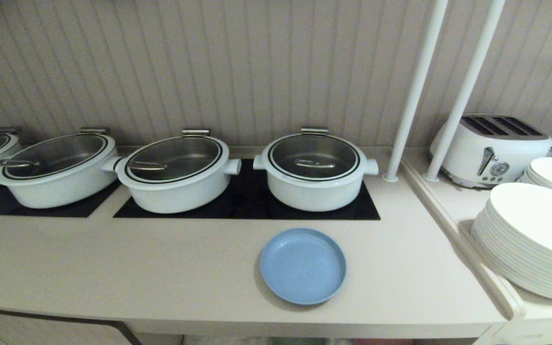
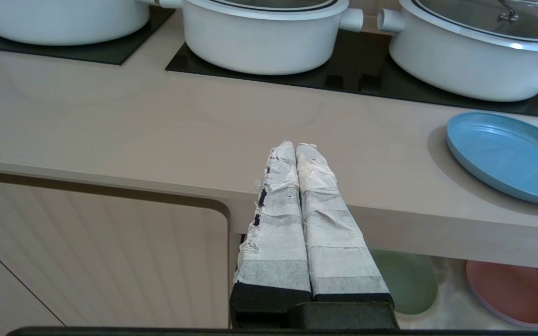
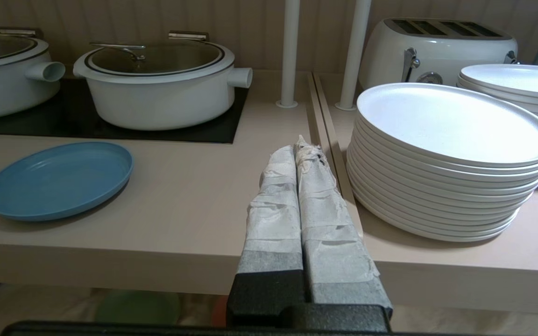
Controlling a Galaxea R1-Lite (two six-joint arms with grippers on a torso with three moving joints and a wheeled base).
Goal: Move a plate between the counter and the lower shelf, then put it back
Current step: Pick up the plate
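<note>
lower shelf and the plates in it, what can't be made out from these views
- Head view: lower shelf hidden under the counter.
- Left wrist view: green plate half hidden by the left end effector; pink plate cut by the counter edge.
- Right wrist view: shelf contents are only blurred colour patches.

A: Where did you have the plate (image 1: pixel 303 266) sitting?

B: On the counter (image 1: pixel 161 273), near its front edge, just before the rightmost pot (image 1: pixel 314 170). That pot stood on the cooktop panel (image 1: pixel 247 201) behind it, with more pots in a row to its left.

A: And to your right?

B: Two poles (image 1: pixel 417 88) rose at the counter's right end. Past them, on the side surface (image 1: pixel 453 206), you had the stacked plates (image 1: pixel 532 239) in front and the toaster (image 1: pixel 491 148) behind.

A: Below?

B: In the lower shelf (image 2: pixel 456 303), under the counter's front edge, two plates (image 2: pixel 512 291) lay side by side
</note>
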